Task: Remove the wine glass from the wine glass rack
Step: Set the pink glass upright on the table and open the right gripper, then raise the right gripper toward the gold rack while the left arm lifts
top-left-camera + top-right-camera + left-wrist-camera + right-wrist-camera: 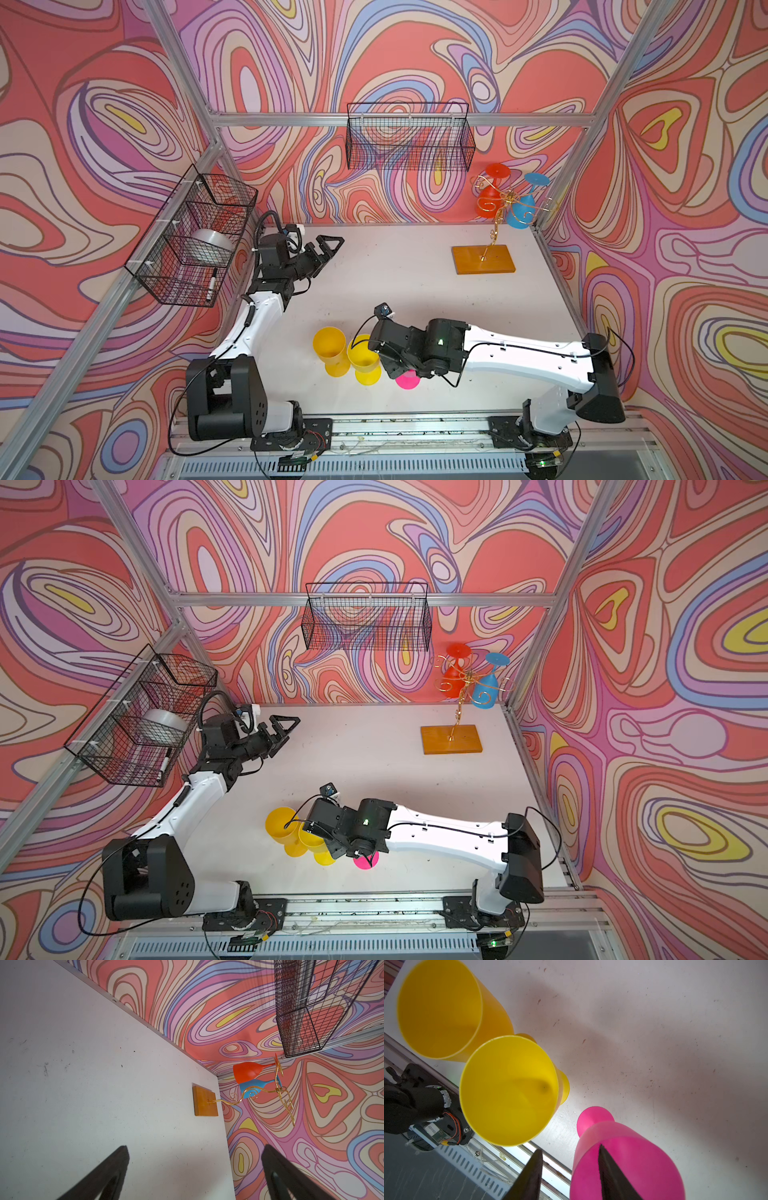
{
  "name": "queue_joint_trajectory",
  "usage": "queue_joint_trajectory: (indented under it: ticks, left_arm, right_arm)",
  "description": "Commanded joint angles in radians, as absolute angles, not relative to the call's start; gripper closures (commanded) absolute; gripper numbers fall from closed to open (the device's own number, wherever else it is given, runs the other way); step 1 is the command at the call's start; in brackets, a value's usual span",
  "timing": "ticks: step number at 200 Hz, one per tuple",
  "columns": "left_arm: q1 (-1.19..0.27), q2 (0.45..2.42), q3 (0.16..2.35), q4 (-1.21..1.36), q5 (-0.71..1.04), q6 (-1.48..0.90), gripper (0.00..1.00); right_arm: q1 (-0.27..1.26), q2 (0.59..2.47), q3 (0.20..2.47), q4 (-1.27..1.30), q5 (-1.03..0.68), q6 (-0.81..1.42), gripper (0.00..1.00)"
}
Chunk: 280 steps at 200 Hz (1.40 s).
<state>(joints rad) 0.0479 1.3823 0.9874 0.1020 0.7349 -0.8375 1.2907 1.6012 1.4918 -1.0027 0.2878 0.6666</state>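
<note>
The wine glass rack (pixel 500 208) is gold wire on an amber base (pixel 483 259) at the table's back right. A red wine glass (pixel 485 201) and a blue wine glass (pixel 521 212) hang upside down from its arms, as the left wrist view also shows (pixel 247 1073). A pink wine glass (pixel 629 1142) stands upright on the table near the front edge, its foot visible in both top views (pixel 406 380). My right gripper (pixel 569 1147) is open astride its rim, one finger inside the bowl and one outside. My left gripper (pixel 332 248) is open and empty at the back left.
Two yellow glasses (pixel 329 347) (pixel 362 353) stand just left of the pink one, close to my right wrist. A black mesh basket (pixel 409 137) hangs on the back wall. Another basket (pixel 195 237) on the left wall holds a tape roll and a marker.
</note>
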Motion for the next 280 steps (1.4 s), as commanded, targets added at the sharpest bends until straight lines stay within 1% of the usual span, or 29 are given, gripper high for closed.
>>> queue_joint_trajectory:
  ticks: [1, 20, 54, 86, 108, 151, 203, 280]
  left_arm:
    - [0.058, 1.352, 0.983, 0.113, 0.733, -0.812, 0.0]
    - [0.057, 1.347, 0.985, 0.107, 0.73, -0.808, 0.0]
    - [0.057, 1.345, 0.984, 0.112, 0.735, -0.811, 0.0]
    - [0.057, 1.343, 0.98, 0.124, 0.739, -0.819, 0.0]
    - [0.052, 1.338, 0.978, 0.129, 0.737, -0.818, 0.0]
    - [0.023, 1.316, 0.981, 0.102, 0.714, -0.786, 0.0]
    - [-0.018, 1.25, 0.977, 0.088, 0.672, -0.742, 0.0]
    - [-0.065, 1.134, 0.955, 0.136, 0.651, -0.664, 0.0]
  right_arm:
    - [1.296, 1.556, 1.536, -1.025, 0.354, 0.638, 0.5]
    - [1.295, 1.535, 1.567, -1.037, 0.403, 0.621, 0.45]
    - [1.294, 1.516, 1.63, -1.072, 0.477, 0.59, 0.4]
    - [1.286, 1.489, 1.695, -1.107, 0.57, 0.543, 0.37]
    - [1.228, 1.45, 1.712, -1.085, 0.596, 0.498, 0.36]
    - [1.061, 1.394, 1.715, -1.009, 0.563, 0.417, 0.34]
    - [0.924, 1.343, 1.713, -0.89, 0.538, 0.373, 0.34]
    - [0.739, 1.366, 1.763, -0.795, 0.433, 0.358, 0.34]
